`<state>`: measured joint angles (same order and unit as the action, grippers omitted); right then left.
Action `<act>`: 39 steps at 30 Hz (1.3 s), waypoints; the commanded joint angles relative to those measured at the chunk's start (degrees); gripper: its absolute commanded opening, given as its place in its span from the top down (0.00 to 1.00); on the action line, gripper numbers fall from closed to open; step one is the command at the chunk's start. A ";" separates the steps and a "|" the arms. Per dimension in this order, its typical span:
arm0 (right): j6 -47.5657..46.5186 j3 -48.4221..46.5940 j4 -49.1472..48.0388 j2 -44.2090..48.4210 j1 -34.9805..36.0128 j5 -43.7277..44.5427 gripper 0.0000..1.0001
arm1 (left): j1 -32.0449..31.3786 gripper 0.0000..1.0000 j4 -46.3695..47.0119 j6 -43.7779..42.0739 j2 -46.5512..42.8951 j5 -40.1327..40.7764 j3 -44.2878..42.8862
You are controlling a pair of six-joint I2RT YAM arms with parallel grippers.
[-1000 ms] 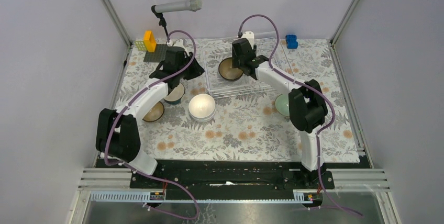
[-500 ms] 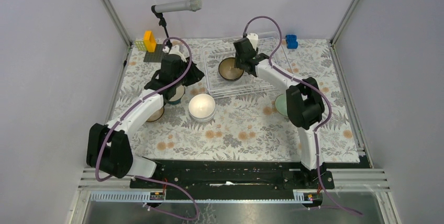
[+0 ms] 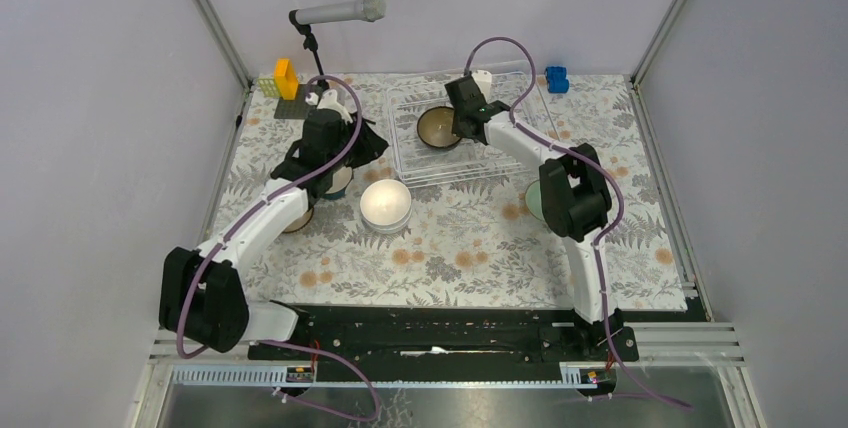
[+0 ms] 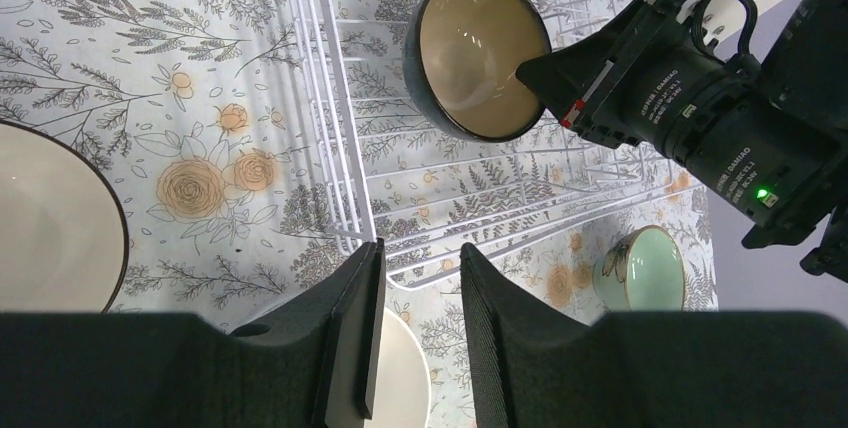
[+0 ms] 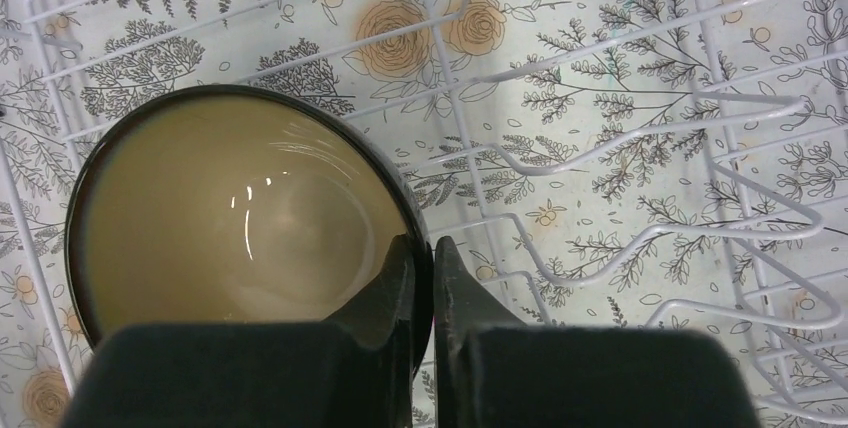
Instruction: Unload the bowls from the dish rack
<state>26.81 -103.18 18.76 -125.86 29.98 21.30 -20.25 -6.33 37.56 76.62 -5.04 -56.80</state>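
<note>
One dark bowl with a beige inside lies in the white wire dish rack. My right gripper is shut on its right rim; in the right wrist view the fingers pinch the bowl's dark edge. My left gripper hangs open and holds nothing, left of the rack, above a dark-rimmed bowl. On the cloth stand a white bowl, a brown bowl and a mint bowl, which the right arm partly hides. In the left wrist view the open gripper frames the rack's corner.
A microphone on a stand leans over the back left. A grey baseplate with a yellow block sits at the back left corner, and a blue block right of the rack's back right corner. Raised wire prongs stand right of the held bowl.
My right gripper has closed onto the rim of the bowl in the rack. My left arm has shifted a little along the rack's left side.
</note>
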 commanded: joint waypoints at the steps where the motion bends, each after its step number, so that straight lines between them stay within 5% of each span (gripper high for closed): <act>1: -0.56 -3.86 0.29 1.67 -0.30 -0.13 1.00 | -0.23 0.61 2.11 0.19 -3.14 1.11 1.34; 17: -5.17 1.95 0.39 22.61 -0.29 2.32 1.00 | -0.23 0.61 1.93 0.40 -10.55 -0.46 5.45; 25: -12.13 9.00 6.08 33.14 -0.30 -14.43 1.00 | -0.22 0.60 -0.16 1.37 -17.81 -1.55 8.69; 39: -17.99 18.92 18.66 42.35 -0.34 -21.19 1.00 | -0.20 0.55 -8.74 3.48 -27.67 -5.06 7.75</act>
<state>10.00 -86.56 37.71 -89.97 29.82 3.92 -20.25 -13.78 39.55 51.20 -6.70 -47.99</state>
